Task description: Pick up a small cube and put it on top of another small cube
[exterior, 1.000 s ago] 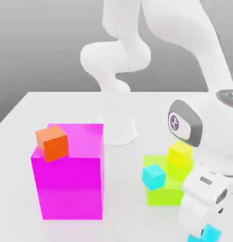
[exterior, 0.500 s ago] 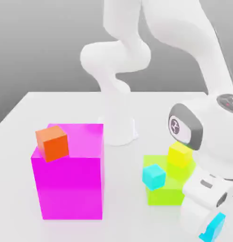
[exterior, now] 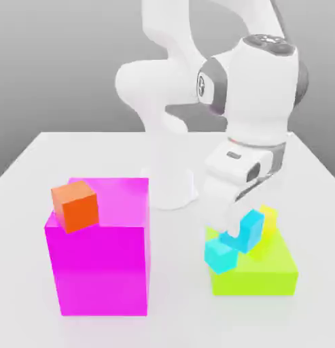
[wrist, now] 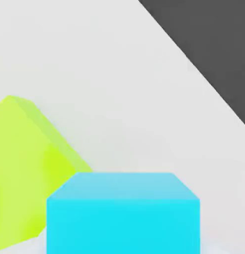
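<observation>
My gripper (exterior: pixel 242 234) is shut on a small cyan cube (exterior: pixel 252 227), which hangs tilted just above the lime block (exterior: pixel 265 275). The hand view has this held cube (wrist: pixel 123 213) close up, with the lime block (wrist: pixel 25 168) beside it. The other small cyan cube (exterior: pixel 218 255) rests on the lime block's front corner, at the exterior view's left, just below and left of the held one. The two cubes look nearly touching.
A small yellow cube (exterior: pixel 269 219) sits on the lime block behind the held cube. A large magenta block (exterior: pixel 98 258) stands at the exterior view's left with an orange cube (exterior: pixel 75 206) on its top corner. The arm's white base (exterior: pixel 171 190) rises at the back.
The gripper shut on the cyan cube low at the front right, then lifted it up and leftward over the lime block. The other cubes have not moved.
</observation>
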`<control>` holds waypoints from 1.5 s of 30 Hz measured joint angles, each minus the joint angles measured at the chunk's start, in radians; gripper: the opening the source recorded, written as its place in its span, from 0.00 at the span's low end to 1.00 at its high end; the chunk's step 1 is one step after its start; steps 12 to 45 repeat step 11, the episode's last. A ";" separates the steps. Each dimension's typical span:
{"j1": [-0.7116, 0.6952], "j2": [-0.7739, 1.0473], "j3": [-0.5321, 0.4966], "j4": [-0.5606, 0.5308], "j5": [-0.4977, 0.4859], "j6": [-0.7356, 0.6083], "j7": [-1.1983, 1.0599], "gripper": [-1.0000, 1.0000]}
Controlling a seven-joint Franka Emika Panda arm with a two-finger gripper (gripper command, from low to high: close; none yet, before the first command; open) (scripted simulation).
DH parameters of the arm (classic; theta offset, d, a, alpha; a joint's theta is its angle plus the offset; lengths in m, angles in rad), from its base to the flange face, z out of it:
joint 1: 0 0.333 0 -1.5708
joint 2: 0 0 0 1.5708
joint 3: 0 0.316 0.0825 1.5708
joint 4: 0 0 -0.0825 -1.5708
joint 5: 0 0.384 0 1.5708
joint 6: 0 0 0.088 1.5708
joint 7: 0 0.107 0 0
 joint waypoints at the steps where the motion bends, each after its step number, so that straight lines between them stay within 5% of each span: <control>1: 0.004 -0.035 -0.008 -0.027 0.009 -0.008 -0.019 0.00; 7: 0.004 0.071 -0.012 -0.097 0.013 0.167 -0.040 0.00; 8: 0.003 0.095 -0.012 -0.102 0.010 0.195 -0.038 1.00; 45: 0.003 0.095 -0.012 -0.102 0.010 0.195 -0.038 1.00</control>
